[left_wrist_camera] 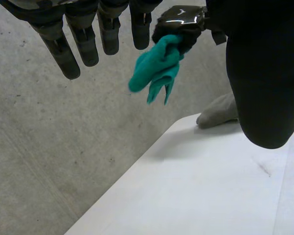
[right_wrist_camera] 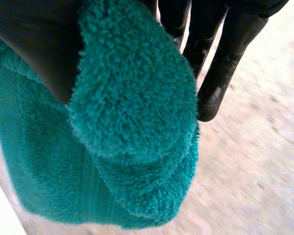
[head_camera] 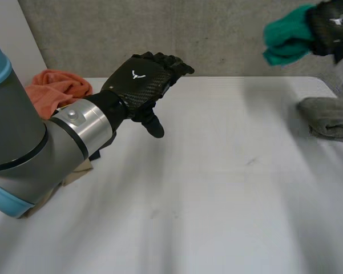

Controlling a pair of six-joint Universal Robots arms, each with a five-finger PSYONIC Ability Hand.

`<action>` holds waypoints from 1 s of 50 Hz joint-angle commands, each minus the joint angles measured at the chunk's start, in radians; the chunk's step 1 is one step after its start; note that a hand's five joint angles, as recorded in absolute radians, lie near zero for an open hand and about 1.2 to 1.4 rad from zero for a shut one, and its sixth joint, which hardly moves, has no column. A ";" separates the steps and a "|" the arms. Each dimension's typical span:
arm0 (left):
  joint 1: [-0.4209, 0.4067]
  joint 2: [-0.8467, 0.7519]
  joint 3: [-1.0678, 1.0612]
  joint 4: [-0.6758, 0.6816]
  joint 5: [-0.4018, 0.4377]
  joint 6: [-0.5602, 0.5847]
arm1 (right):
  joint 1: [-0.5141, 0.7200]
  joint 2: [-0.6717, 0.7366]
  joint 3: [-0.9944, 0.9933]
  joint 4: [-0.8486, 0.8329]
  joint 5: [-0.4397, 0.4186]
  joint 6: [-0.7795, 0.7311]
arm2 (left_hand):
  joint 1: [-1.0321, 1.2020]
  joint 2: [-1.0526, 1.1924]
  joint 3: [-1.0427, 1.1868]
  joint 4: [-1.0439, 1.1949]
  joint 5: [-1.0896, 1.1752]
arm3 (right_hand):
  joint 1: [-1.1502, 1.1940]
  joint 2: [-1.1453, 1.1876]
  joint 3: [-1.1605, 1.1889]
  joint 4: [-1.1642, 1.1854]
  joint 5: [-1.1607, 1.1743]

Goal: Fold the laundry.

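Aloft, teal towel [head_camera: 285, 37] bunched in right hand [head_camera: 331, 25], left hand [head_camera: 140, 80] slack, empty, over table [head_camera: 217, 188].

The head view's corner cuts off the right robot hand [head_camera: 333, 27]; the teal towel [head_camera: 285, 37] it grips hides its palm in the wrist view. The grey towel [head_camera: 329, 117] runs off the edge. The left arm [head_camera: 23, 137] covers part of the orange cloth [head_camera: 57, 88] and most of something beige [head_camera: 74, 174], unidentifiable.

3 towels [head_camera: 282, 37] [head_camera: 331, 117] [head_camera: 57, 88], 2 hands [head_camera: 138, 80] [head_camera: 331, 25]
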State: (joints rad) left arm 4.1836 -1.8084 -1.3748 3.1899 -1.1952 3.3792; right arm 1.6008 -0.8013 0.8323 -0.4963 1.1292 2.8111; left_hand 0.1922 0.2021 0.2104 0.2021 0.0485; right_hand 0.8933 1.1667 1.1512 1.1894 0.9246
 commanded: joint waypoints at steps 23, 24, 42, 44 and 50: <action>-0.005 0.001 -0.020 0.005 0.000 0.003 | -0.446 0.357 0.048 -0.235 -0.364 0.073 | 0.036 0.026 0.018 0.026 0.005 | 0.503 0.230 0.245 0.207 0.297; -0.005 0.001 -0.021 0.005 0.000 0.003 | -0.446 0.347 0.056 -0.246 -0.368 0.076 | 0.036 0.026 0.018 0.026 0.005 | 0.503 0.230 0.245 0.207 0.297; -0.007 0.011 -0.021 0.001 -0.001 0.000 | -0.508 0.108 0.273 0.006 -0.240 0.059 | 0.036 0.026 0.018 0.026 0.005 | -0.719 -0.992 -0.977 -1.015 -0.925; -0.008 0.015 -0.023 0.001 -0.001 -0.001 | -0.531 0.064 0.310 0.077 -0.240 0.041 | 0.036 0.026 0.018 0.026 0.005 | -0.719 -0.992 -0.977 -1.015 -0.925; -0.022 0.024 -0.030 -0.002 0.002 -0.003 | -0.648 -0.065 0.396 0.348 -0.218 -0.207 | 0.027 0.017 0.009 0.017 -0.004 | -0.719 -0.992 -0.977 -1.015 -0.925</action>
State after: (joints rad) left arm 4.1735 -1.7930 -1.3980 3.1899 -1.1962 3.3775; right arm 1.0536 -0.7529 1.1537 -0.3873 0.8940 2.8158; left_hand 0.1921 0.2021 0.2104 0.2021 0.0485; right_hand 0.2013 0.2166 0.2105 0.2327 0.0712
